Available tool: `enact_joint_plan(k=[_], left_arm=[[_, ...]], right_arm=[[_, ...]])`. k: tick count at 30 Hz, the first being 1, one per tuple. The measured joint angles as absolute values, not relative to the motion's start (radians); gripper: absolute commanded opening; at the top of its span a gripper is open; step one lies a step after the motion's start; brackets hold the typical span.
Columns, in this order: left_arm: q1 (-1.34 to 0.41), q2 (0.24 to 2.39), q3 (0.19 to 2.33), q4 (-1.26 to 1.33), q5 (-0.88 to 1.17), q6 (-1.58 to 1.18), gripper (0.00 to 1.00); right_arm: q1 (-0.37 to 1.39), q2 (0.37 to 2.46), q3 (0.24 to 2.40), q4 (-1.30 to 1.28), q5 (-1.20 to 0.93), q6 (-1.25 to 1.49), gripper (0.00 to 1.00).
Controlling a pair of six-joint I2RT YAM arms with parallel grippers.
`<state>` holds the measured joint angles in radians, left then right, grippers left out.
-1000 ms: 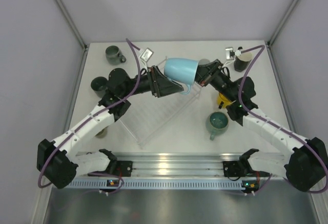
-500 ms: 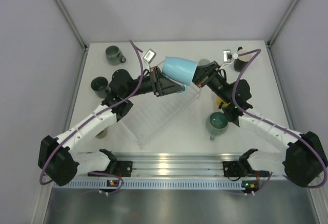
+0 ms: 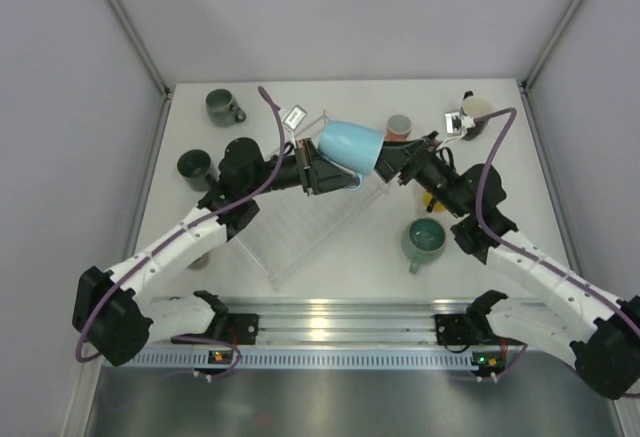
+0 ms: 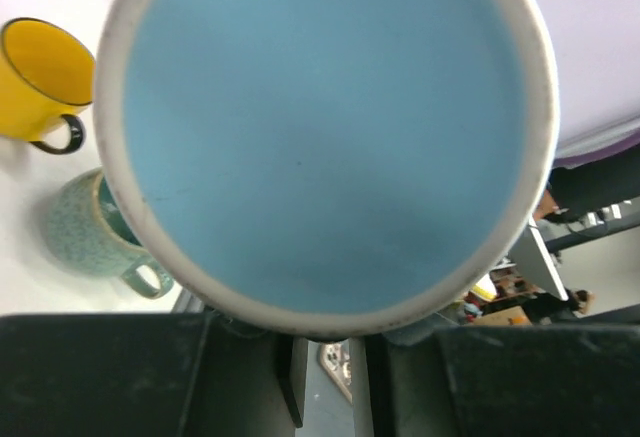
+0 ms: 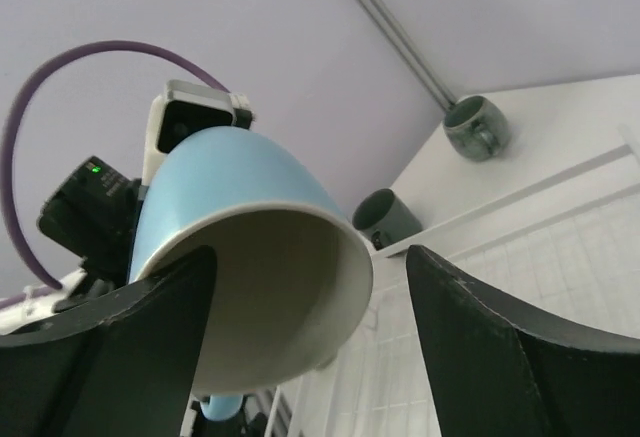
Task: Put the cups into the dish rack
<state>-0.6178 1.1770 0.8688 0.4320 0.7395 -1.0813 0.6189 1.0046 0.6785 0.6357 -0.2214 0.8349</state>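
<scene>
White table (image 3: 340, 282) between grey walls. On it, clear dish rack (image 3: 300, 237); over its 12 o'clock end, light blue mug (image 3: 350, 144), tipped sideways in the air, pinched by left gripper (image 3: 340, 178). Right gripper (image 3: 390, 162) spread wide before the mug's mouth. At 4 o'clock, teal-green mug (image 3: 424, 239), upright.

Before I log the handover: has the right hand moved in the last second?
Yes. The right hand drew back from the blue cup toward the teal cup, uncovering the pink cup behind.
</scene>
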Motion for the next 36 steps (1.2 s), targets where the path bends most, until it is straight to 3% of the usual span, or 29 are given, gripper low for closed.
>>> enact_joint_plan(k=[6, 16, 23, 36], left_arm=[[-0.618, 1.156, 0.961, 0.180, 0.651, -0.891, 0.00], [-0.618, 1.228, 1.147, -0.277, 0.273, -0.542, 0.00], [-0.609, 1.385, 1.208, -0.387, -0.011, -0.335, 0.00], [-0.595, 1.625, 1.281, -0.378, -0.113, -0.110, 0.00]], right_arm=[[0.619, 0.845, 0.680, 0.341, -0.114, 0.739, 0.99], [0.619, 0.688, 0.737, -0.037, 0.004, 0.630, 0.99], [0.619, 0.635, 0.755, -0.142, 0.057, 0.558, 0.99], [0.619, 0.599, 0.755, -0.222, 0.067, 0.471, 0.99]])
